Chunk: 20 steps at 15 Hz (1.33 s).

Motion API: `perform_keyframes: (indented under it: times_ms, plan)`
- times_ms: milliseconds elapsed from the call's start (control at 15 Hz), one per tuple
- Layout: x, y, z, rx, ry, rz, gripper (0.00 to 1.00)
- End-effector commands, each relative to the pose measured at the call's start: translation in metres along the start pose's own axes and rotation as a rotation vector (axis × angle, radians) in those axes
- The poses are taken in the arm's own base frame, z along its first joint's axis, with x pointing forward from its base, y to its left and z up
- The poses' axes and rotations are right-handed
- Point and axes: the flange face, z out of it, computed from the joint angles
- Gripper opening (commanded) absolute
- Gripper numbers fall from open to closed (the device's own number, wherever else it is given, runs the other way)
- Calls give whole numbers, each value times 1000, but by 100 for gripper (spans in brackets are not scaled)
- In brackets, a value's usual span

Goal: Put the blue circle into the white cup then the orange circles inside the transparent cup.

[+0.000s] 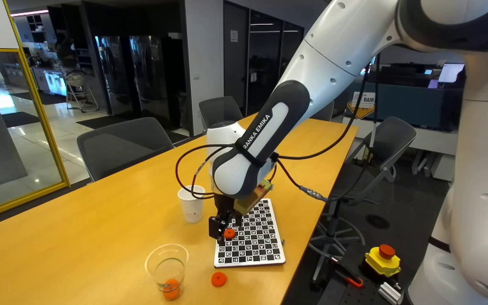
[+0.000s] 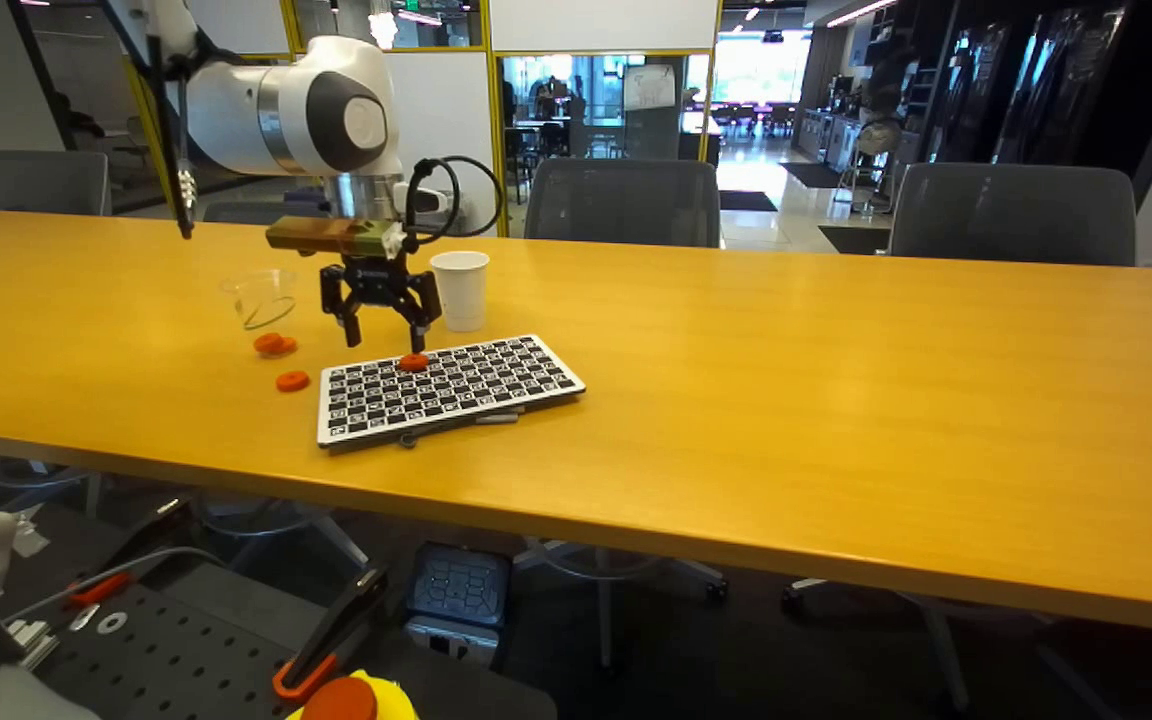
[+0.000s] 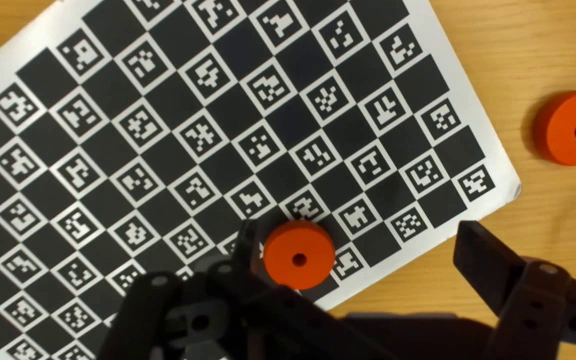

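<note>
My gripper (image 3: 359, 245) is open and empty; it also shows in both exterior views (image 1: 228, 228) (image 2: 385, 343). It hangs low over the checkered board. An orange circle (image 3: 299, 255) lies flat on the board, just beside the left finger in the wrist view; it also shows in both exterior views (image 1: 229, 233) (image 2: 414, 363). Another orange circle (image 1: 218, 279) lies on the table. More orange (image 1: 171, 289) shows through the bottom of the transparent cup (image 1: 159, 258), seemingly inside it. The white cup (image 2: 462, 293) stands upright. The blue circle is out of view; the white cup's inside is hidden.
The black-and-white checkered board (image 2: 496, 378) lies on the yellow table (image 2: 786, 400) near its edge. Both cups stand on the side away from that edge. Chairs (image 2: 621, 200) stand behind the table. A cable loop (image 1: 180, 169) hangs from the arm near the white cup.
</note>
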Motion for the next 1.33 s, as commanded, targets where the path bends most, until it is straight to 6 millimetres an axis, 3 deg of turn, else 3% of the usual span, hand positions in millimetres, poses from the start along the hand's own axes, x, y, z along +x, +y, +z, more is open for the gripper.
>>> perform_keyframes:
  times_ms: [0,1000,1067,1267]
  plan:
    - [16,11,10,57,-5,36,100]
    - [27,29,14,53,0,111,100]
    - [27,30,15,52,1,112,80]
    - [27,31,16,49,0,117,58]
